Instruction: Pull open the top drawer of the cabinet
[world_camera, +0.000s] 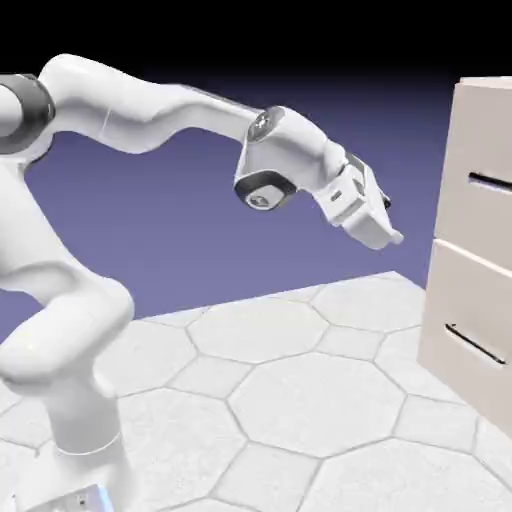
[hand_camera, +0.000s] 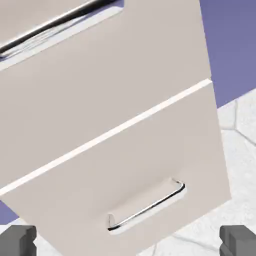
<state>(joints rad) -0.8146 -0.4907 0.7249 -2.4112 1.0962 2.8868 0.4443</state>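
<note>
The top drawer is sitting shut at the exterior view's right, its front lying in line with the one below, and its dark bar handle is running across it near the picture's edge. In the hand view that handle is slanting through the upper left corner, partly cut off by the frame, a pale strip showing along its lower side. Just under the top drawer, a light seam is dividing it from the lower drawer, also closed, whose own thin handle is gleaming lower down, tilting the same way.

The cabinet is standing tall and pale beige, running off the exterior view's right side. And here's the gripper — hanging in the air to the left of the cabinet, angling down toward it, touching neither drawer. Its two fingertips are standing spread wide, showing dark grey at the hand view's bottom corners, and nothing is being pinched between them!

Behind the gripper, the white arm is arching over from the exterior view's left, its base standing at the lower left. Large pale tiles are covering the floor — and beyond it all, a blue-violet backdrop is darkening to black at the top.
</note>
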